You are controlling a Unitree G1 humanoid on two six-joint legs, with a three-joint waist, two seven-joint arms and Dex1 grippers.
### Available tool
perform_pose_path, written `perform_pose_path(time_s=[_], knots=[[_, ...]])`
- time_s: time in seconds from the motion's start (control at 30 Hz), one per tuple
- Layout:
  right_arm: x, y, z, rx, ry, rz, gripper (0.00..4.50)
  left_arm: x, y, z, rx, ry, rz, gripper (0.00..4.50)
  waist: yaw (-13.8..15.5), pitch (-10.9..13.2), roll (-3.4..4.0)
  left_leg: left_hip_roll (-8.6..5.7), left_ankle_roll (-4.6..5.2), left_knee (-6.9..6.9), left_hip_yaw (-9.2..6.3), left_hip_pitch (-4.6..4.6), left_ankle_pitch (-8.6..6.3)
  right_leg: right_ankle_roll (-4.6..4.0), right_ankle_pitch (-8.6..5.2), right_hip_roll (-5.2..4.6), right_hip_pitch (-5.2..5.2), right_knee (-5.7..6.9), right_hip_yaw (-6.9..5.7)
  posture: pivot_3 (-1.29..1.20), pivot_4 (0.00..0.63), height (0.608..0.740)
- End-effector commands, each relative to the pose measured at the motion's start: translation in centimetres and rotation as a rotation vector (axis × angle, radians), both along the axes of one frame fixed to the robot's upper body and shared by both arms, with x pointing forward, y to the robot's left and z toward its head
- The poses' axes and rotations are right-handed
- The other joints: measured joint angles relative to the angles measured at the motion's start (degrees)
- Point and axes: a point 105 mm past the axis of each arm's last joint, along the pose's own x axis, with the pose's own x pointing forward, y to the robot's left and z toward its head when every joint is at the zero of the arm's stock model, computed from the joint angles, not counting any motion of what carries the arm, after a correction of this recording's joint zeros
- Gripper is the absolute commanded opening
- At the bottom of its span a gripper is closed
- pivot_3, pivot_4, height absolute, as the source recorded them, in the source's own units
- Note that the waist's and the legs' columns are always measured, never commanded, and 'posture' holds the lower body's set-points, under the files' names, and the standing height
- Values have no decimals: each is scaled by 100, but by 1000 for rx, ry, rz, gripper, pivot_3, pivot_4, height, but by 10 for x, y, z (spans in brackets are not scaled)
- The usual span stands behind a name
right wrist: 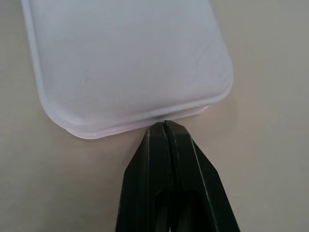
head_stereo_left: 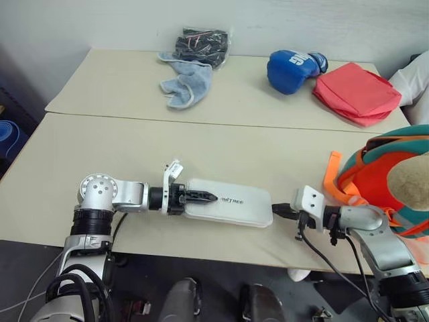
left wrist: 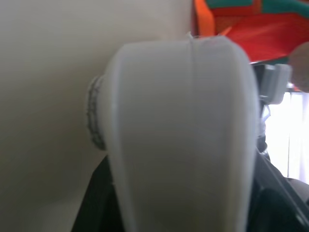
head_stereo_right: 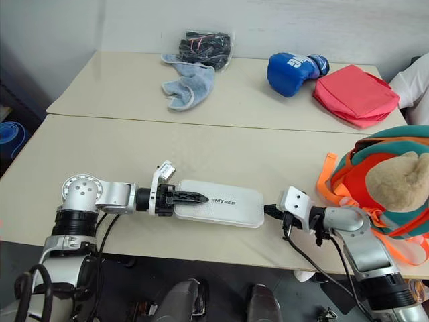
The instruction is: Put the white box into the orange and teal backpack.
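White box [head_stereo_left: 231, 206] flat on near bench [head_stereo_left: 201, 154]. Left tool [head_stereo_left: 200, 197] clamps its left end; right tool [head_stereo_left: 281, 211] touches right end. Backpack [head_stereo_left: 375, 181] right.

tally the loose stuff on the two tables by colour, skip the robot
white: 1, the white box
orange and teal: 1, the orange and teal backpack
blue: 2, boxing glove, towel
red-pink: 1, pouch
black: 1, bagged bundle
total: 6

Evenly and softly lit from above, with faint shadows under the arms on the table [head_stereo_left: 100, 168]; head views sharp. Badly blurred and out of focus across the white box [left wrist: 183, 135] in the left wrist view; blown-out glare at one edge.
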Motion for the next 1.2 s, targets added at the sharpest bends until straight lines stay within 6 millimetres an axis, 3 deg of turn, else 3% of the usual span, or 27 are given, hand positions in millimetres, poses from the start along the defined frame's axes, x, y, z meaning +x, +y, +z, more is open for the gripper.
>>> perform_pose_path(time_s=[0.03,0.17,0.27,0.37,0.5,0.6,0.67,0.77,0.9,1.03,1.2], knots=[[-9,-9,0,7,-2,-10,0,-7,-3,17,-69,-53,-46,1244,-6,0,0,0,0,0,0,0,0,0,0,0,0,0,1,0,150,740],[-22,-22,11,131,20,-75,0,-14,-3,33,-102,-196,-55,1244,6,1,-1,0,0,-6,-1,-7,0,0,0,1,-1,2,-2,0,150,740],[-37,-33,27,261,46,-146,561,-19,-1,48,-123,-426,-45,1244,2,2,0,0,0,-10,1,-11,-1,0,0,0,-3,-3,0,0,150,740],[-49,-53,34,296,28,-288,1546,-28,4,52,-132,-641,-99,1244,-3,0,5,4,-27,-19,9,-5,-13,-2,1,6,-6,-26,5,0,150,740],[-80,-83,35,235,-20,-460,2894,-34,3,51,-128,-942,-196,1244,56,0,8,6,-44,-44,21,-2,-22,-7,0,7,-17,-36,13,0,150,740],[-107,-109,46,245,-161,-593,3999,-36,-1,57,-198,-1068,-186,1244,151,1,8,10,-42,-49,34,-10,-27,-12,2,9,-30,-45,23,0,150,740],[-129,-132,42,256,-147,-702,4441,-35,-1,61,-232,-1112,-161,1244,172,1,8,10,-34,-48,38,-13,-33,-11,2,8,-33,-47,28,0,150,740],[-162,-172,32,273,-127,-893,4441,-35,2,67,-256,-1160,-170,1244,153,2,6,9,-21,-46,53,-12,-40,-7,5,6,-35,-49,42,0,150,740],[-180,-209,37,214,-184,-1014,4441,-39,5,68,-262,-1190,-215,1244,41,0,9,20,-17,-47,79,-2,-43,-15,12,2,-46,-44,51,0,150,740],[-167,-230,49,197,-250,-1011,4441,-40,7,68,-251,-1194,-214,1244,-44,0,9,26,-13,-47,116,2,-44,-14,13,-6,-72,-21,59,0,150,740],[-120,-221,59,274,-256,-897,4441,-42,9,69,-277,-1138,-188,1244,-83,2,9,38,17,-40,126,5,-28,-14,13,-7,-82,-7,62,0,150,740]])
